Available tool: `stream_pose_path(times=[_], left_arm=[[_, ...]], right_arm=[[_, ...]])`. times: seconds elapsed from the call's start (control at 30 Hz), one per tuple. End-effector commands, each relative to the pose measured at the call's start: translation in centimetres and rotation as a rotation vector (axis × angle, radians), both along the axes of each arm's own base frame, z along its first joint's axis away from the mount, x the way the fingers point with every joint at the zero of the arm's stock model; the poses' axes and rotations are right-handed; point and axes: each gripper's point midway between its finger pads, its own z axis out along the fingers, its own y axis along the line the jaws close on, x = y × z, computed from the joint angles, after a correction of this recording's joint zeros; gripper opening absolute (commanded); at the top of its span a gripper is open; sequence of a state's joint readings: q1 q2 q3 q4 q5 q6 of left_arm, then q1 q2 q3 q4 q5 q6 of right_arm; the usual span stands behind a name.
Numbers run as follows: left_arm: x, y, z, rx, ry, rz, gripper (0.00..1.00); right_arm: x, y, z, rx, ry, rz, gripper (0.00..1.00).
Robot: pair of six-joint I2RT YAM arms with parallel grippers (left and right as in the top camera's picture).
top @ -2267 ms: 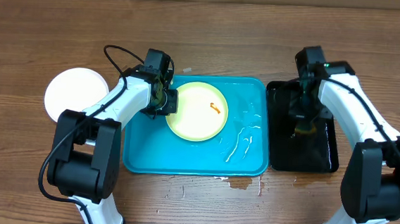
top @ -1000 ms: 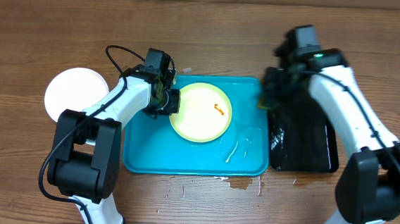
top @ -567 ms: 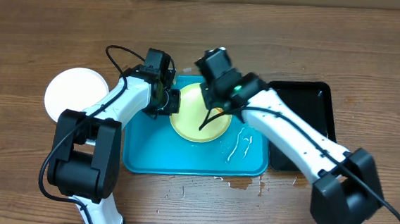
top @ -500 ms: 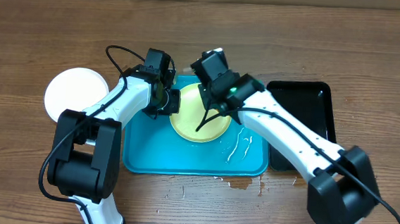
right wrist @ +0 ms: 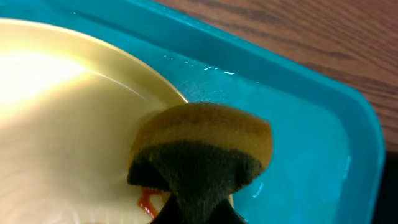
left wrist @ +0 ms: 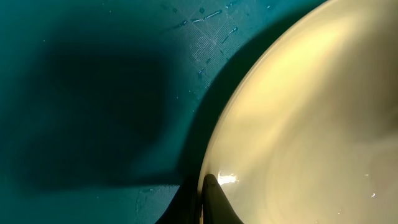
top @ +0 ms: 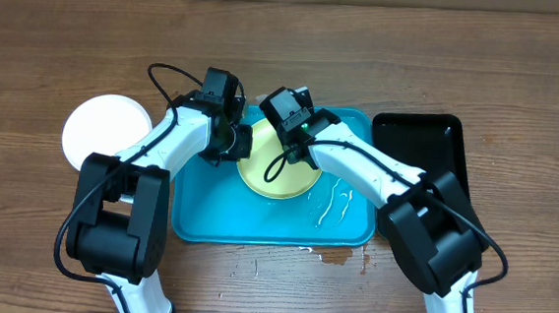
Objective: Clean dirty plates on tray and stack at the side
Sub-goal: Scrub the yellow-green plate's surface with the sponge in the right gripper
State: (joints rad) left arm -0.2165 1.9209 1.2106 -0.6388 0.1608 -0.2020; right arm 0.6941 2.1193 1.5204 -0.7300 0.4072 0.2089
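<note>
A pale yellow-green plate (top: 270, 174) lies in the cyan tray (top: 345, 230). My left gripper (top: 237, 141) is shut on the plate's left rim; the left wrist view shows its dark fingertips (left wrist: 210, 198) pinching that edge of the plate (left wrist: 311, 124). My right gripper (top: 302, 150) hangs over the plate's upper right part, shut on a brown sponge (right wrist: 199, 146) with a dark scouring face. The sponge rests on the plate (right wrist: 62, 106) beside an orange smear (right wrist: 147, 200). A white plate (top: 104, 129) lies on the table left of the tray.
A narrow black tray (top: 428, 147) sits right of the cyan tray. Water streaks (top: 334, 202) lie in the cyan tray's right half, and a small spill (top: 337, 256) wets the wood at its front edge. The plate's rim (right wrist: 298, 81) runs close behind the sponge.
My right arm swung from the black tray leftward to the yellow-green plate, carrying the sponge. The left gripper kept its hold on the rim, and the plate shifted slightly to the right early on.
</note>
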Motion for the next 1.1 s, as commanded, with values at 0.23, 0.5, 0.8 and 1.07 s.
stream_pose_path(times=[0.23,0.5,0.8,1.07], left_arm=[[-0.7,-0.1,-0.9,0.014,0.028,-0.028,0.04],[-0.7,-0.1,-0.9,0.014,0.027,-0.028,0.04],[-0.7,-0.1,-0.9,0.014,0.027,-0.028,0.04],[-0.7,-0.1,-0.9,0.014,0.027,-0.028,0.04]], right_arm=[[-1.6,1.1,-2.8,0.056,0.13,0.021,0.04],[-2.9,1.0,-3.2,0.102,0.229,0.02,0.04],[-2.9,1.4,-2.6,0.466,0.451,-0.104,0.04],[-2.4,2.7,-1.7,0.604,0.483,-0.084,0.04]])
